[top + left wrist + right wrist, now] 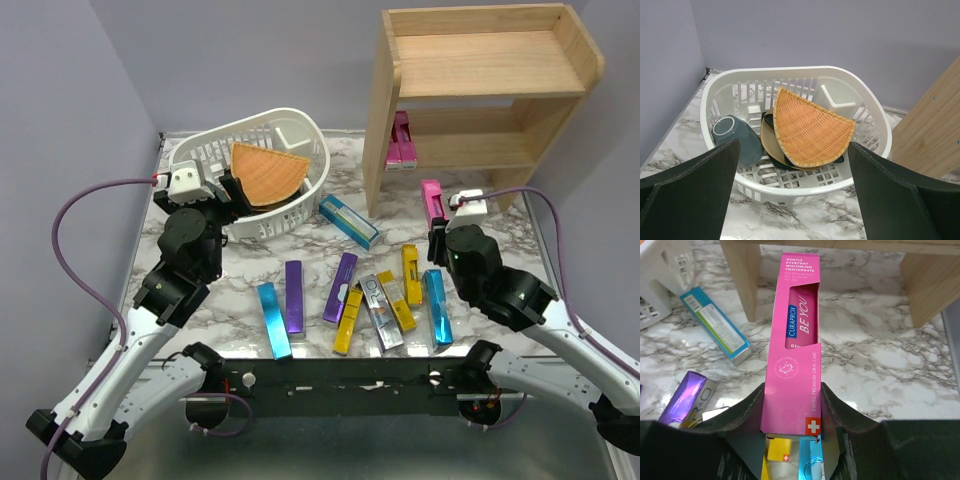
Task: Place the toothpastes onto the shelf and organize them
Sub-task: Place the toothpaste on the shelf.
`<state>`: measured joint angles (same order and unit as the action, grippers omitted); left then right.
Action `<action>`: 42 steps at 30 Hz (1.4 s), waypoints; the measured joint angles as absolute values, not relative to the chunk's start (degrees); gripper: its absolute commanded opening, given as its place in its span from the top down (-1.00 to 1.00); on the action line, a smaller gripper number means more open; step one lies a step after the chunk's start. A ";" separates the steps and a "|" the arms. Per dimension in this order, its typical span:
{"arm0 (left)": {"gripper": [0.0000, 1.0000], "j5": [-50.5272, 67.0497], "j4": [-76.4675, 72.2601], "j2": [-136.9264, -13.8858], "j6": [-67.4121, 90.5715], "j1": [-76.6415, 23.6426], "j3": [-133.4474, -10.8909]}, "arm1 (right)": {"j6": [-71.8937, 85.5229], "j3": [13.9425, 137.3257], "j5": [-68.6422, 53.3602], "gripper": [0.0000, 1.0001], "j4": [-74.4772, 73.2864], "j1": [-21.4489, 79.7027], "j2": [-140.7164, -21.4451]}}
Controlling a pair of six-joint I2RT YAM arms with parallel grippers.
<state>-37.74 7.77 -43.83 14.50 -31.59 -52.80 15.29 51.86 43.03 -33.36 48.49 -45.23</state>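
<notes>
Pink and glossy, one toothpaste carton (pixel 792 340) was clamped across its width by the right gripper (pixel 792 392), whose jaws had narrowed onto its sides near the lower end. This held carton pointed lengthwise toward the wooden shelf (pixel 490 60), just in front of the lower tier's opening. Its underside was clear of the marble table (pixel 250 265). More pink cartons (pixel 402 140) stood on the lower tier at its left end, close against the side panel. The left gripper (pixel 215 190) hovered with its jaws spread wide and nothing between them, just before the near wall of the white slotted basket (pixel 305 130). Inside the basket lay an orange woven wedge (pixel 810 130), a teal cup (pixel 735 135) and a white square dish (pixel 837 102), with a dark plate (pixel 769 145) partly hidden under the wedge. A teal-blue carton (pixel 349 221) lay flat on the table between the basket and the shelf's left panel. Nearer the arm bases lay a loose row of toothpastes. From the left these were a blue carton (pixel 273 320), a purple carton (pixel 294 296), a second purple carton (pixel 340 286), a yellow carton (pixel 348 325), a silver carton (pixel 380 312), two more yellow cartons (pixel 411 273) and a second blue carton (pixel 437 306). The last of these lay close beside the right arm.
</notes>
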 measured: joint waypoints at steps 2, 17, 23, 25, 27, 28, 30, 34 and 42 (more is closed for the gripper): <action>-0.98 -37.78 7.73 -43.46 14.44 -31.59 -52.77 | 12.47 52.03 42.98 0.39 -31.94 46.11 -45.21; -0.98 -37.80 6.85 -41.65 14.48 -31.59 -51.46 | -1.13 53.04 24.25 0.40 -0.91 21.30 -56.29; -0.98 -37.76 5.63 -40.56 14.09 -31.59 -50.43 | -1.80 51.99 13.72 0.39 9.61 13.74 -61.89; -0.98 -37.69 5.37 -40.56 13.91 -31.62 -50.39 | -1.80 51.96 11.20 0.39 12.14 12.69 -64.25; -0.98 -37.63 5.15 -40.53 13.72 -31.59 -50.28 | -1.76 51.96 9.21 0.39 14.52 12.23 -66.89; -0.98 -37.45 4.91 -40.53 13.63 -31.59 -50.13 | -1.76 51.96 8.14 0.39 15.94 12.10 -68.55; -0.98 -37.32 4.80 -40.56 13.47 -31.59 -50.00 | -1.74 51.96 6.94 0.39 17.34 11.88 -70.81; -0.98 -36.86 4.64 -40.58 13.28 -31.59 -49.89 | -1.52 51.96 5.13 0.39 20.25 11.75 -74.67; -0.98 -36.71 3.86 -40.69 13.04 -31.59 -49.52 | -0.86 52.27 3.20 0.39 24.49 10.74 -80.47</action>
<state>-36.71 3.86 -40.69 13.04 -31.59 -49.52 -0.86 52.27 3.20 24.49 10.74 -80.47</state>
